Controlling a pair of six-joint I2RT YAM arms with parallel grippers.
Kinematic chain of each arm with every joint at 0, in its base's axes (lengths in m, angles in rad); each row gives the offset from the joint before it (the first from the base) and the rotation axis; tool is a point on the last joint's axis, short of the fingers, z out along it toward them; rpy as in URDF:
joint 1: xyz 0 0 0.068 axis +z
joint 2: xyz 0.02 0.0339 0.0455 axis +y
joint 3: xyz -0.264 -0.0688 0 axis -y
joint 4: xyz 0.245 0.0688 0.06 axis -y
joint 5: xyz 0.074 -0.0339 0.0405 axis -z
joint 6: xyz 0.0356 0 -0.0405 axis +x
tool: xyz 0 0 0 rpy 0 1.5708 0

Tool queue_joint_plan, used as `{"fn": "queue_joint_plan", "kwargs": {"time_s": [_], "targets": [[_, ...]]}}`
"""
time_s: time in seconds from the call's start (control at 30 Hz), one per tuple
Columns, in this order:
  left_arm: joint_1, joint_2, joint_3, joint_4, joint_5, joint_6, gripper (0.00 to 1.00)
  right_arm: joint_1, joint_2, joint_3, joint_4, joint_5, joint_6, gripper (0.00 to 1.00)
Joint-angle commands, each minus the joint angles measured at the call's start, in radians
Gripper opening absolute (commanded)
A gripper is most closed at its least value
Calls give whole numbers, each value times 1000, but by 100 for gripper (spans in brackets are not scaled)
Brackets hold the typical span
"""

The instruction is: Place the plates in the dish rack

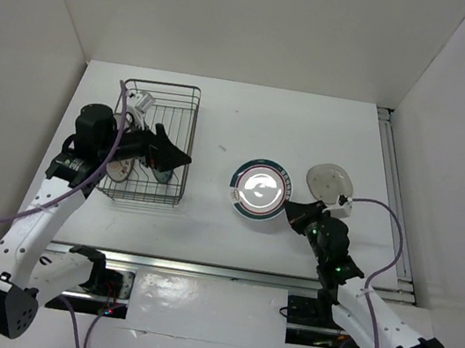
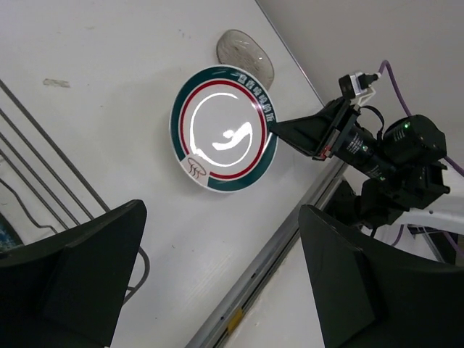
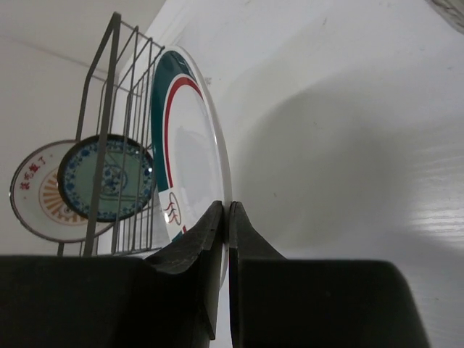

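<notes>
- Ringed plate [image 1: 261,190]: held above the table [image 1: 312,125], between the dish rack [image 1: 162,85] and the grey-beige plate [image 1: 328,181].
- Its rim is clamped by the right gripper [image 3: 226,210], fingers pressed together on the edge.
- It is lifted.
- Teal patterned plate [image 3: 109,177] and sunburst plate [image 3: 36,192] are seen standing inside the rack.
- Left gripper [image 2: 221,217]: held over the rack, fingers spread wide, nothing gripped.

Left tool [image 2: 221,217] gapes wide, its arm reaching forward; right tool [image 3: 228,209] pinched almost closed, apparently held low.
</notes>
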Motion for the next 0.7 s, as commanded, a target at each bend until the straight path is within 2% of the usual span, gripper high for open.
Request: {"fn": "queue_joint_plan", "kwargs": {"time_s": [0.0, 0.03, 0.17, 0.23, 0.67], "targets": [[6, 13, -2, 70, 83, -11, 100, -11, -13, 49, 140, -130, -58, 0], [6, 25, -2, 81, 94, -11, 100, -11, 4, 49, 213, -237, -73, 0], [6, 64, -2, 104, 129, -41, 100, -11, 133, 106, 370, -476, -130, 0], [6, 76, -2, 104, 129, -41, 100, -1, 142, 106, 436, -503, -119, 0], [-4, 145, -2, 116, 172, -41, 100, 20, 141, 175, 465, -585, -116, 0]]}}
